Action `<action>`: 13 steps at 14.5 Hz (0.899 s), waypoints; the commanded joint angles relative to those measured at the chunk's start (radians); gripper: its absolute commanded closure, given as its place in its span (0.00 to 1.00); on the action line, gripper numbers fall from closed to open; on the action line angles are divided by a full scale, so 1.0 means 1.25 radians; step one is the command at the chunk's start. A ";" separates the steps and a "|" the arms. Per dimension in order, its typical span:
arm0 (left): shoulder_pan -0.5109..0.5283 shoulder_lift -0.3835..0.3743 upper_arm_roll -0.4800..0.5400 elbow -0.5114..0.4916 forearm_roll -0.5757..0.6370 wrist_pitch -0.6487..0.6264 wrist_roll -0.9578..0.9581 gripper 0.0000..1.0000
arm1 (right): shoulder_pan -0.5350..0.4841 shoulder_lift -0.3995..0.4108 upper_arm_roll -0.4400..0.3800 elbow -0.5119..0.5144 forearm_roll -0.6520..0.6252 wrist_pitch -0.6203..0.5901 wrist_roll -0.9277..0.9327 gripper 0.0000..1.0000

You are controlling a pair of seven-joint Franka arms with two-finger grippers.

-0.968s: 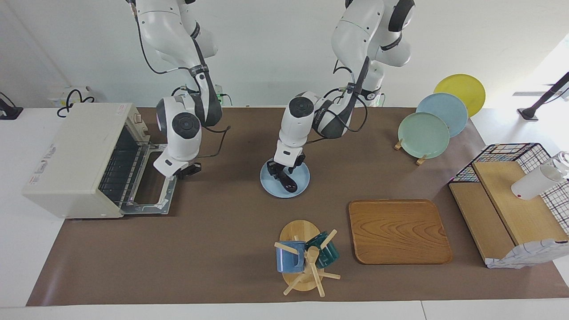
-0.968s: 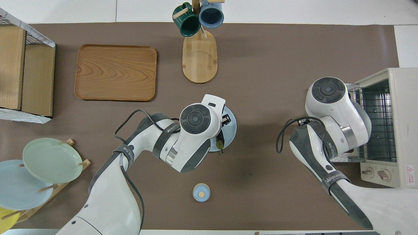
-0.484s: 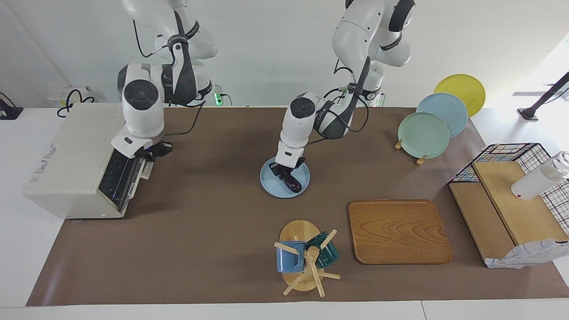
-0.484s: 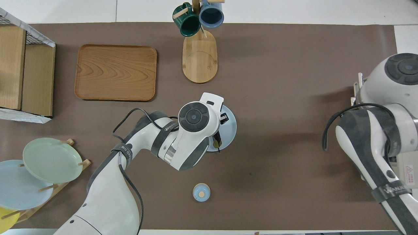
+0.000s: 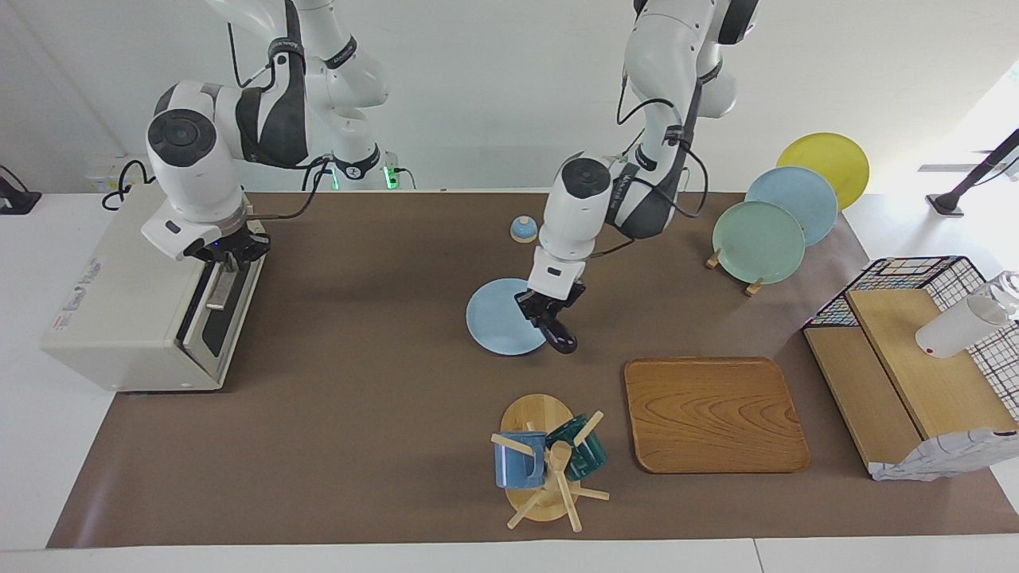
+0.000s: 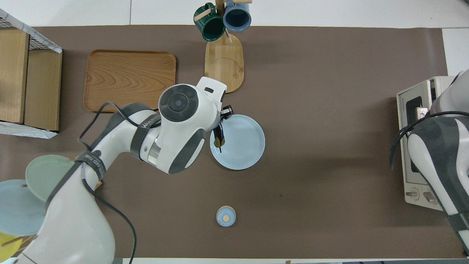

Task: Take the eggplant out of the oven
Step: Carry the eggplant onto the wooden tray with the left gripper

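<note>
The dark purple eggplant hangs from my left gripper, which is shut on it. It is held over the rim of a light blue plate, on the side toward the left arm's end. In the overhead view the eggplant shows beside the left hand, over the plate. The cream-white oven stands at the right arm's end of the table with its door up and about shut. My right gripper is at the top edge of the door. The oven also shows in the overhead view.
A wooden tray lies toward the left arm's end. A mug rack with two mugs stands farther from the robots than the plate. A small blue knob-like object sits near the robots. A plate rack and wire basket are at the left arm's end.
My left gripper has lifted the eggplant off the blue plate and carried it toward the tray. My right arm has swung the oven door up from open to about shut.
</note>
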 commanded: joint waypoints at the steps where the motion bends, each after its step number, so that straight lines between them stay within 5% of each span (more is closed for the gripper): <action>1: 0.095 0.022 -0.006 0.061 0.011 -0.054 0.176 1.00 | -0.009 -0.018 0.000 0.080 0.053 -0.080 -0.031 0.80; 4: 0.198 0.048 -0.007 0.094 0.011 -0.050 0.322 1.00 | -0.010 -0.014 0.002 0.148 0.101 -0.107 -0.031 0.78; 9: 0.317 0.188 -0.004 0.264 0.012 -0.074 0.465 1.00 | -0.014 -0.003 0.003 0.190 0.203 -0.125 -0.016 0.64; 11: 0.354 0.214 -0.006 0.264 0.011 -0.060 0.542 1.00 | -0.015 -0.004 0.003 0.187 0.203 -0.127 -0.013 0.50; 12: 0.354 0.232 -0.006 0.261 0.010 -0.019 0.545 1.00 | -0.016 -0.006 0.003 0.186 0.207 -0.131 -0.013 0.12; 13: 0.360 0.233 -0.006 0.255 0.007 0.018 0.545 1.00 | -0.006 -0.007 0.003 0.186 0.207 -0.144 -0.011 0.00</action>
